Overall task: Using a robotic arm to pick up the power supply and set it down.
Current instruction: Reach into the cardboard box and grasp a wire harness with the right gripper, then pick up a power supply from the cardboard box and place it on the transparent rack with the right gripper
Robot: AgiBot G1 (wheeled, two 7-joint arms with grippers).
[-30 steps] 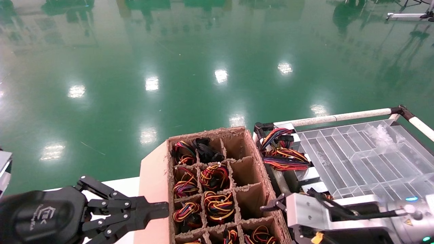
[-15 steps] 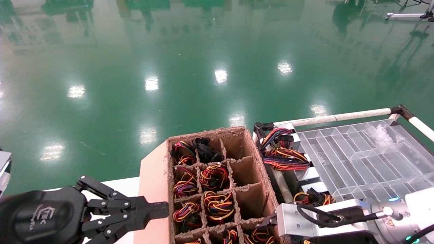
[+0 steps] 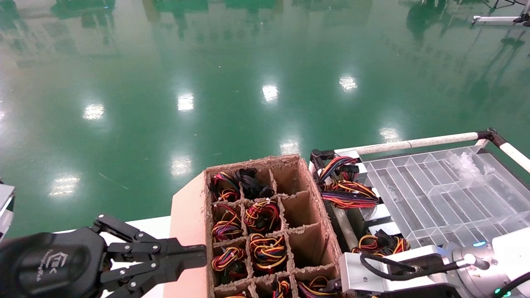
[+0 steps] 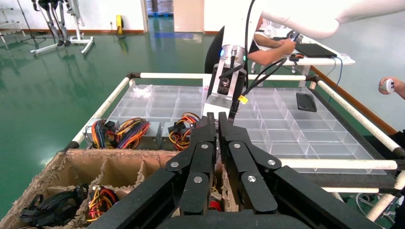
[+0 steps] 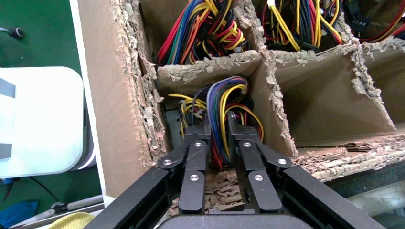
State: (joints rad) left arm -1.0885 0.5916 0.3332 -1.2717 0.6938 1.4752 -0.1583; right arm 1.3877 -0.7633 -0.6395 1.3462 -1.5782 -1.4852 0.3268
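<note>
At the left edge of the divided cardboard box (image 3: 188, 231), the left gripper (image 3: 194, 253) sits parked, fingers pressed flat together with nothing between them, tips just above the box's outer wall. No work on that side.

Moving right across the box: cells stuffed with coiled wire bundles, and a column of empty cells along the right-hand wall. Then the action, down in the near right corner, where the right gripper (image 5: 218, 129) is dipped into a cell. In the right wrist view its fingers (image 5: 199, 138) are pinched in on the wire bundle (image 5: 224, 102) of a power supply (image 5: 173, 119), the red, yellow, blue and black strands standing up between the tips. The metal body lies below and beyond the fingers, deep in the cell, with only a sliver of grey casing showing; I judge its long axis runs down into the cell, so the way out is straight up between the ragged partitions. The right arm is plainly the nearer one.

Further right, past the box wall, three power supplies (image 3: 364, 215) lie with their cables (image 3: 345, 186) splayed at the edge of the clear plastic divider tray (image 3: 447, 194), which looks like the set-down place.
</note>
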